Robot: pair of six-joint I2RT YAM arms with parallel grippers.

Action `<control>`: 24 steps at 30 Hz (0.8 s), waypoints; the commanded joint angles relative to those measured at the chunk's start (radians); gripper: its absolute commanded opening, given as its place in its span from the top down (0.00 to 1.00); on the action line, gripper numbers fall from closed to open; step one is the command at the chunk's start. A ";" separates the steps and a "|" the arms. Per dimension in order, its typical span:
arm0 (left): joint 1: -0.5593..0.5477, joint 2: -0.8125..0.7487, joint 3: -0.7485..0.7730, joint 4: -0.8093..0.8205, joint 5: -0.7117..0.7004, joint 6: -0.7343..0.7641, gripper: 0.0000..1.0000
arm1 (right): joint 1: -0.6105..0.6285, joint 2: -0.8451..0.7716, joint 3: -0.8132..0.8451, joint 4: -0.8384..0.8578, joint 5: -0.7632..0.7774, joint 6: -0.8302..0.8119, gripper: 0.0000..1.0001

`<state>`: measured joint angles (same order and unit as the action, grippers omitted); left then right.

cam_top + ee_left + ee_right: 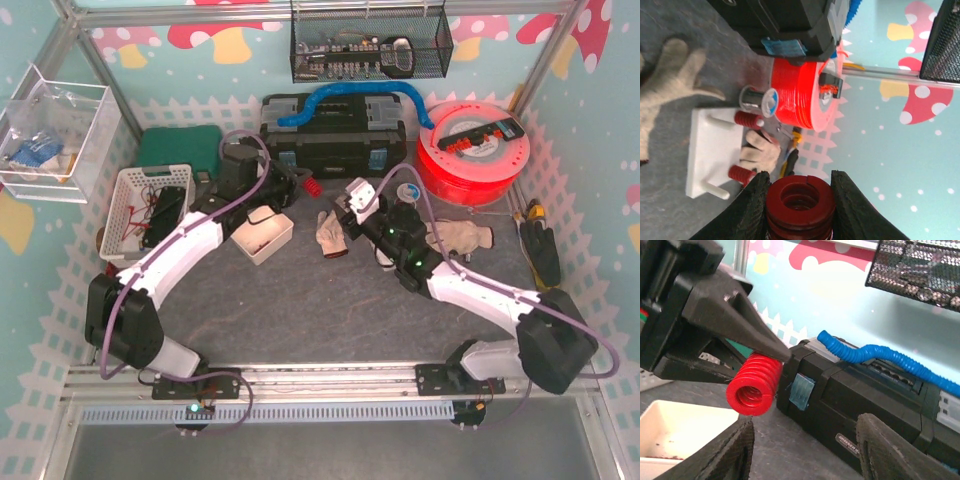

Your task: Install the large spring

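Note:
The large red spring (pixel 800 200) sits between the black fingers of my left gripper (pixel 799 196), which is shut on it, open end towards the camera. In the top view this gripper (pixel 298 186) holds the spring (pixel 311 186) in front of the black toolbox. The right wrist view shows the spring (pixel 754 385) pinched in the left gripper's jaws, above the mat. A white base plate (pixel 710 150) with pegs and two small red springs (pixel 749 120) lies on the mat; it also shows in the top view (pixel 358 192). My right gripper (pixel 805 450) is open and empty, facing the spring.
A black toolbox (pixel 335 135) with a blue hose (pixel 350 98) stands at the back. A red filament spool (pixel 472 140) is at the back right. Gloves (pixel 330 232) lie mid-mat. A white box (pixel 262 235) and a white basket (pixel 150 205) stand on the left. Pliers (pixel 540 240) lie on the right.

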<state>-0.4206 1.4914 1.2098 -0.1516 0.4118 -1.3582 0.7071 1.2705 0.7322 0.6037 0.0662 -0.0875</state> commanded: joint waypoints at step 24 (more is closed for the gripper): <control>-0.029 0.014 0.034 0.079 0.031 -0.094 0.97 | 0.022 0.251 0.150 0.185 -0.079 -0.071 0.67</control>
<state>-0.4576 1.5078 1.2243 -0.1143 0.4171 -1.4403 0.7227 1.5093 0.8536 0.7658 -0.0189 -0.1616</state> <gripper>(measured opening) 0.302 0.335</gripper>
